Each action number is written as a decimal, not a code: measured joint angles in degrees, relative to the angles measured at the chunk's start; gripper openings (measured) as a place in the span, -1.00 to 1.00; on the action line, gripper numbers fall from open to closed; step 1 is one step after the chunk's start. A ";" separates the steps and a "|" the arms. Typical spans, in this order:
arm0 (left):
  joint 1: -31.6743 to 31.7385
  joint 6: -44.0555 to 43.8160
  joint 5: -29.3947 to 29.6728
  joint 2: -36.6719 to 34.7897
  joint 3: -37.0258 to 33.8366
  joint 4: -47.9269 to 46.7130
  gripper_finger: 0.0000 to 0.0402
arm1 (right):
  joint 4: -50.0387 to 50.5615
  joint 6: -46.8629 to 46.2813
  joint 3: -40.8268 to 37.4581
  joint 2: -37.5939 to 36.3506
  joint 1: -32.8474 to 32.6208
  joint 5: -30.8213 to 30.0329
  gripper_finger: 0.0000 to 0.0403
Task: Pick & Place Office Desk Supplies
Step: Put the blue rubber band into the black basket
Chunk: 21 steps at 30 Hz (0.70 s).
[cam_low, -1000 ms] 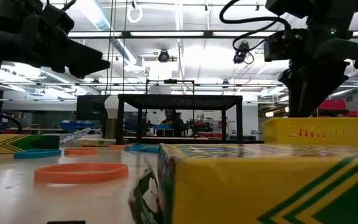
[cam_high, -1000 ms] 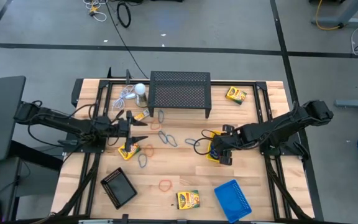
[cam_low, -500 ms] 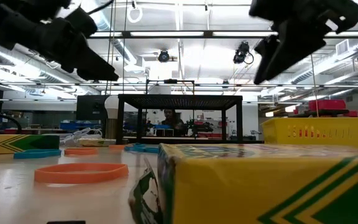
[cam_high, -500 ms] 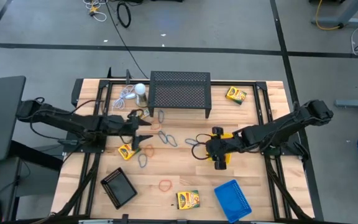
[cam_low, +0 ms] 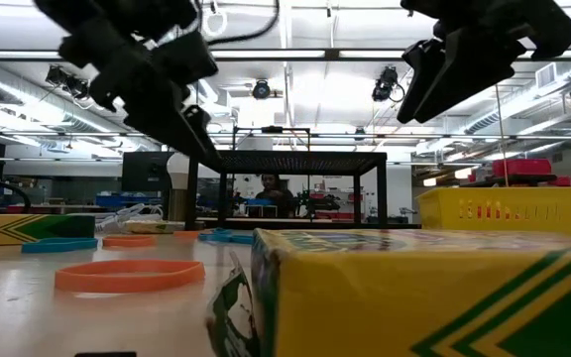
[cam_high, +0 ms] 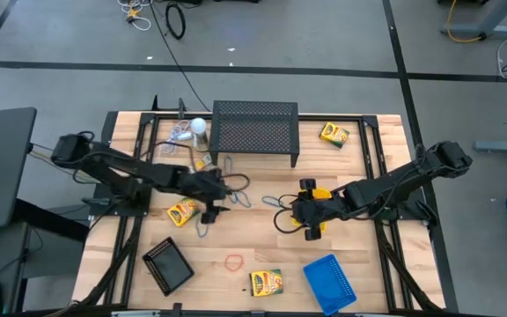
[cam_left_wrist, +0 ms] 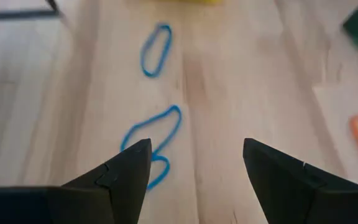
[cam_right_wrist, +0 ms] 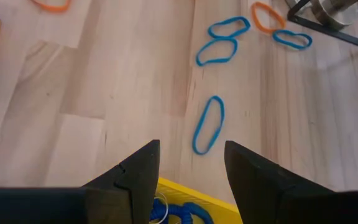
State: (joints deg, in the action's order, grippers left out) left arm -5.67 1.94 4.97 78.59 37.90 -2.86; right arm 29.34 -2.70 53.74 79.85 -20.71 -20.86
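My left gripper [cam_high: 217, 202] hangs open and empty over the table's middle, just above a pair of blue rubber bands [cam_left_wrist: 151, 138], with another blue band [cam_left_wrist: 156, 50] farther on. My right gripper [cam_high: 295, 214] is open and empty at the near edge of the yellow mesh tray [cam_high: 318, 206], which holds blue bands [cam_right_wrist: 174, 210]. A blue band [cam_right_wrist: 208, 124] lies on the wood just past the right gripper [cam_right_wrist: 191, 146]. Crayon boxes lie at the left [cam_high: 181, 212], front [cam_high: 267, 282] and far right [cam_high: 334, 134]. The black tray [cam_high: 167, 264] and the blue tray [cam_high: 330, 280] sit near the front.
A large black mesh stand [cam_high: 254, 132] stands at the back, with a white round object and cord [cam_high: 197, 128] to its left. An orange band [cam_high: 234, 261] lies near the front. More blue and orange bands [cam_right_wrist: 229, 28] are scattered mid-table.
The left arm has swung right, from beside the left crayon box to over the blue bands. The right gripper has shifted left off the yellow tray's middle.
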 joint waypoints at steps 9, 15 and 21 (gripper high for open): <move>1.54 4.14 3.11 11.69 7.98 -11.04 0.29 | 1.19 -0.30 0.00 0.00 -0.13 0.27 -0.07; 4.11 6.16 3.17 15.80 8.60 -11.23 0.29 | 1.54 -0.50 0.00 0.00 -0.13 0.48 -0.07; 5.84 7.34 2.85 17.78 8.65 -10.87 0.27 | 1.75 -0.51 0.00 0.00 -0.13 0.91 -0.07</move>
State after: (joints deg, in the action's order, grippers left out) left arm 0.17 9.28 7.82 96.37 46.55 -13.73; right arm 31.09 -3.21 53.74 79.85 -20.84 -19.94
